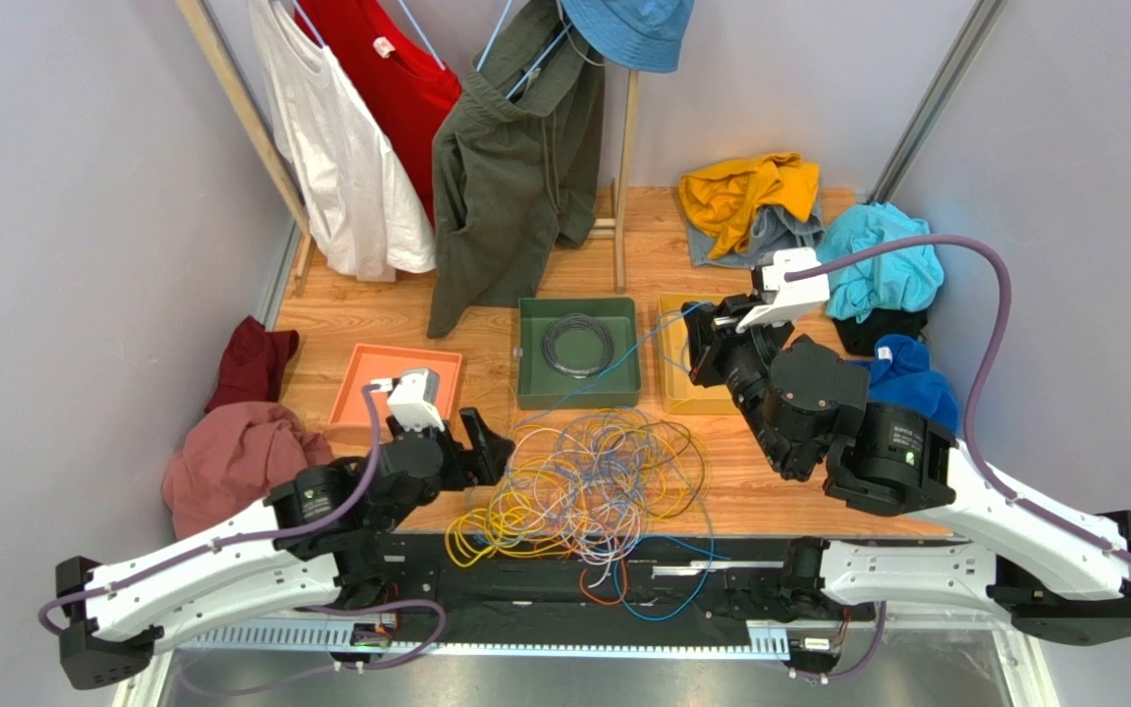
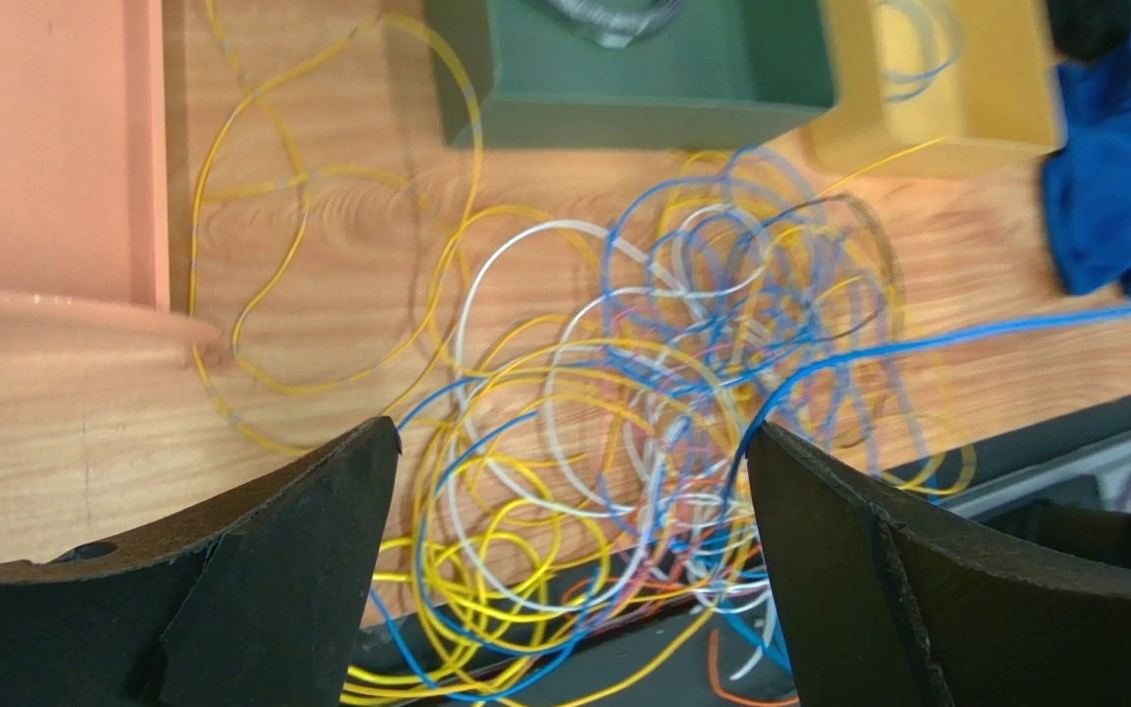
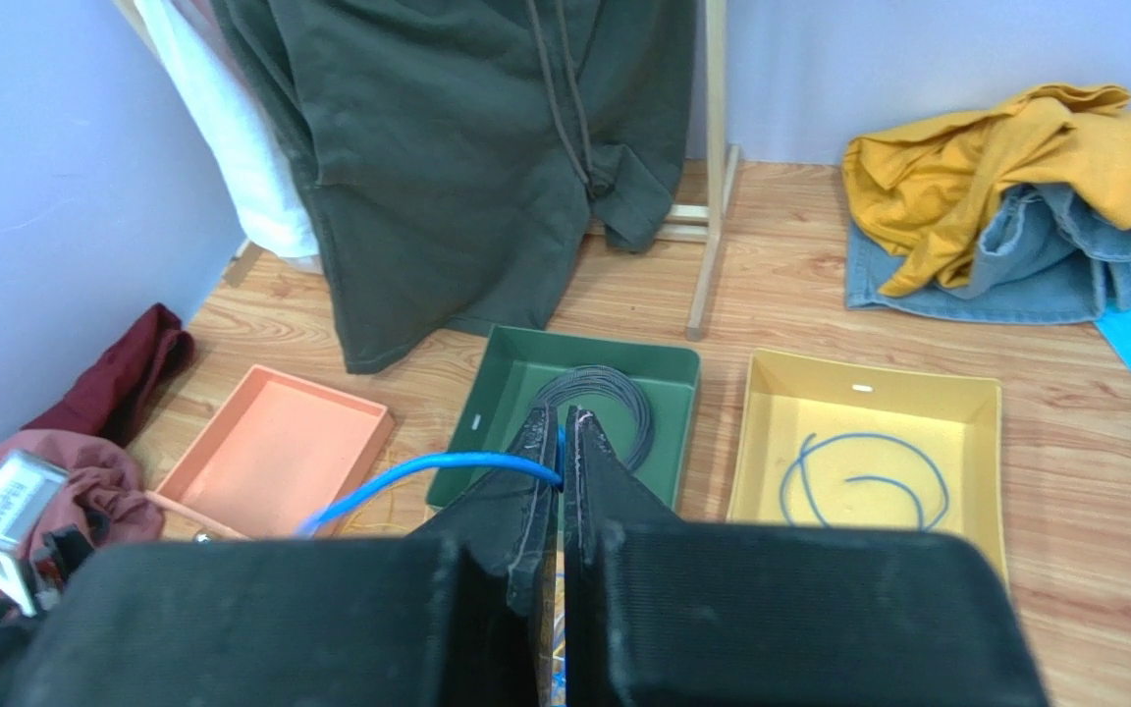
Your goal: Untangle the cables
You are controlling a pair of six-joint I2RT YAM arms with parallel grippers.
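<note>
Wood worktop (image 1: pixel 365 317), pale grey walls (image 1: pixel 70 221) round it. Clothes rack (image 1: pixel 625 177) at back w/ hung garments; clothing heaps at L & R edges. Cables (image 1: pixel 586 486) in tangled pile at near-centre edge, just in front of green tray (image 1: pixel 572 395), orange tray (image 1: pixel 365 376) to L, yellow tray (image 3: pixel 867 398) to R. Left hand (image 2: pixel 572 575): fingers wide apart over pile, nothing held. Right hand (image 3: pixel 558 457): fingers together, clamped on blue cable (image 3: pixel 424 475).

Orange tray (image 1: pixel 373 376), green tray (image 1: pixel 578 395), yellow tray (image 3: pixel 977 442) side by side on wooden table (image 1: pixel 380 317); olive jacket (image 1: pixel 505 162) behind.
</note>
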